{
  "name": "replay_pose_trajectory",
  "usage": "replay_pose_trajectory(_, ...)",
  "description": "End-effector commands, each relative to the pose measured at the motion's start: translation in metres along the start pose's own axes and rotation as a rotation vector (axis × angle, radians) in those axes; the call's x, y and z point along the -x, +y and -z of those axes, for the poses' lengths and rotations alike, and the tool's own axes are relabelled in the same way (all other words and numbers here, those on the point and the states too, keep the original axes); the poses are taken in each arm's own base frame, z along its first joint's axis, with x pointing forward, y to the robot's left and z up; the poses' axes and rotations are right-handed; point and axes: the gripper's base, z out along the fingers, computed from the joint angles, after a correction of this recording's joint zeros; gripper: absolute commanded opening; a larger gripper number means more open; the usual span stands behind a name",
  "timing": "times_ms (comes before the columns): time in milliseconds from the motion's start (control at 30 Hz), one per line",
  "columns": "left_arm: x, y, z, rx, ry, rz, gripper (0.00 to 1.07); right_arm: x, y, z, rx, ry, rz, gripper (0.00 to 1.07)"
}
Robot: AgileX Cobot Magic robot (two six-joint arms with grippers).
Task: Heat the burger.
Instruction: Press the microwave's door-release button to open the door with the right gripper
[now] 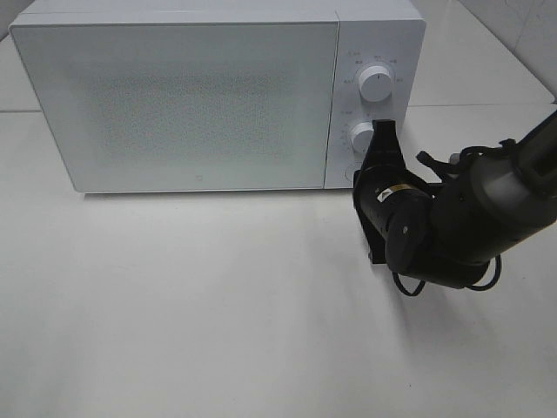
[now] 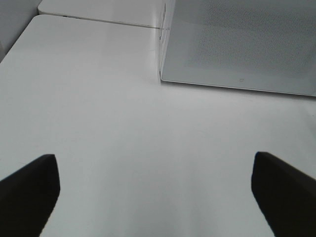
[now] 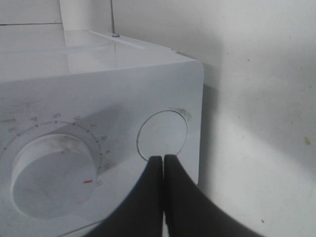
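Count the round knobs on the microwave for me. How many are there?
2. The upper knob sits high on the microwave's right side. The lower knob is just below it, partly behind the right gripper. I see no others.

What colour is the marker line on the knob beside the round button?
Red mark on a white knob; clearest in the right wrist view.

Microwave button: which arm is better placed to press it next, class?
Probably right: the right gripper, shut, points at the round button, tips by its edge; the left gripper hangs open over the table, away.
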Motion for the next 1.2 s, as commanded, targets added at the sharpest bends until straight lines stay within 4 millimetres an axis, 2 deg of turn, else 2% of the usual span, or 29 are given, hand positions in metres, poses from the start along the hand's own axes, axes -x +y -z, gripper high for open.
replay_pose_trajectory(33,-0.002,0.0,0.001,-0.004,-0.012,-0.003,0.98,-0.001,0.002,-0.008,0.006,0.0,-0.002,0.0)
replay_pose_trajectory(267,-0.002,0.0,0.001,-0.004,-0.012,-0.003,0.98,0.004,0.004,-0.021,-0.007,-0.02,-0.018,0.0)
replay_pose_trajectory(633,-0.002,0.0,0.001,-0.005,-0.012,-0.003,0.98,-0.004,0.005,-0.035,-0.012,-0.014,-0.041,0.0)
replay_pose_trajectory(900,-0.002,0.0,0.001,-0.004,-0.012,-0.003,0.98,-0.002,0.012,-0.036,0.047,-0.04,-0.076,0.0)
replay_pose_trajectory(1200,-0.002,0.0,0.001,-0.005,-0.012,-0.003,0.98,0.0,0.028,-0.036,0.188,-0.084,-0.118,0.0)
